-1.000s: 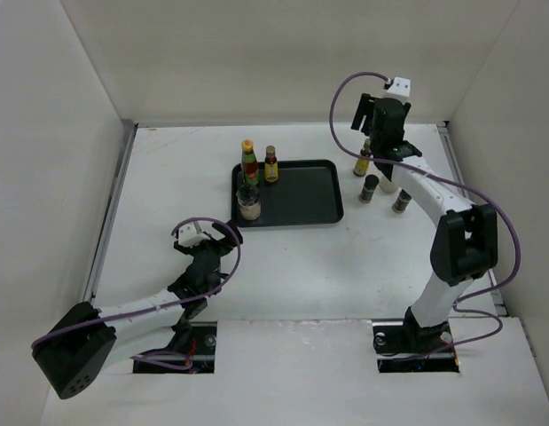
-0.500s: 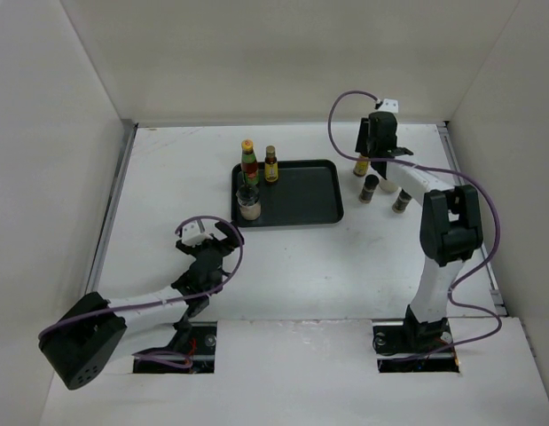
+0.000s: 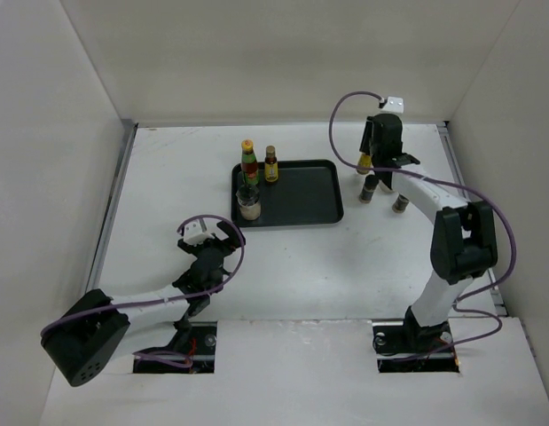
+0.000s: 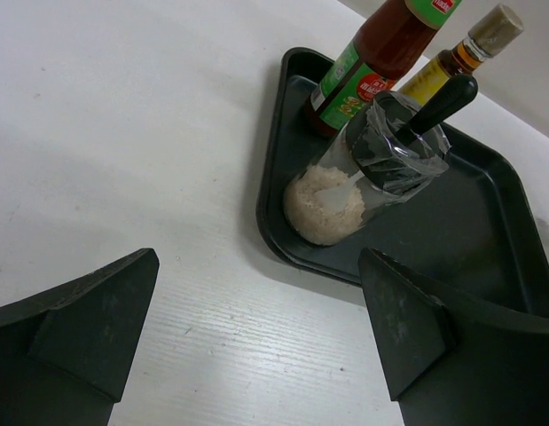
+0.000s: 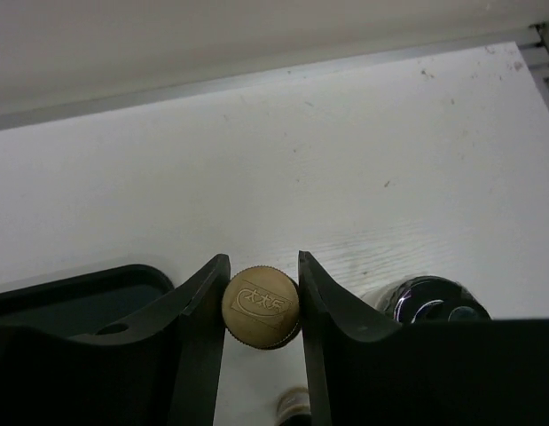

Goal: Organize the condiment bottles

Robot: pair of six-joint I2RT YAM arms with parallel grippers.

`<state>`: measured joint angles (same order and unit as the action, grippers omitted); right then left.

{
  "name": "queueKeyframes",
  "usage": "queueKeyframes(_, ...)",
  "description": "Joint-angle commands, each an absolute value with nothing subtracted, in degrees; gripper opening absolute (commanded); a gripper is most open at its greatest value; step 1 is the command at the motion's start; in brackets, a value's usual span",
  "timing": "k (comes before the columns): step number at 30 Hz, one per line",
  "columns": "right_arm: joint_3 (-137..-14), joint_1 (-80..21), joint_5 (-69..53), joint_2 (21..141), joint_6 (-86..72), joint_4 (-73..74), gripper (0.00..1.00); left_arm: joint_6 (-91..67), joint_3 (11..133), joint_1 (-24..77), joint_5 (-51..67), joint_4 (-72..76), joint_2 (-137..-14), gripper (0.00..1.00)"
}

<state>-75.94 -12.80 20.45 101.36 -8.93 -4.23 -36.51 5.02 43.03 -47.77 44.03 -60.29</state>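
Right tool (image 5: 262,268) tight around one tan-capped bottle (image 5: 261,306), left tool (image 4: 258,262) spread; three bottles (image 3: 249,164) in one tray (image 3: 301,200), three jars (image 3: 370,188) nearby.

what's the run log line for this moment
left fingers: open, empty | right fingers: clamped on tan-capped bottle | bottle: beside tray

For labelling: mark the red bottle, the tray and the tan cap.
red bottle (image 3: 249,167), top view, on its body.
tray (image 3: 301,191), top view, on its bare floor.
tan cap (image 5: 261,305), right wrist view, on its top face.
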Motion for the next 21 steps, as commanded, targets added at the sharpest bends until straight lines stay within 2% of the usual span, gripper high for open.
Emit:
queueKeyframes(1,-76.12,-18.66,20.13,93.43,-8.26,-12.74,0.3,-37.27,7.29,42.76,-47.11,46.85,-60.64,1.0)
queueKeyframes(9,-73.04,-30.62,18.81,92.19,-8.96,-14.41,0.3,-37.27,7.29,42.49,-46.93,47.28,-61.52,1.0)
queueKeyframes(21,-74.8,-44.42,21.36,101.86,-10.37,-16.79,0.29,-37.18,6.86,42.93,-46.76,47.64,-60.03,1.0)
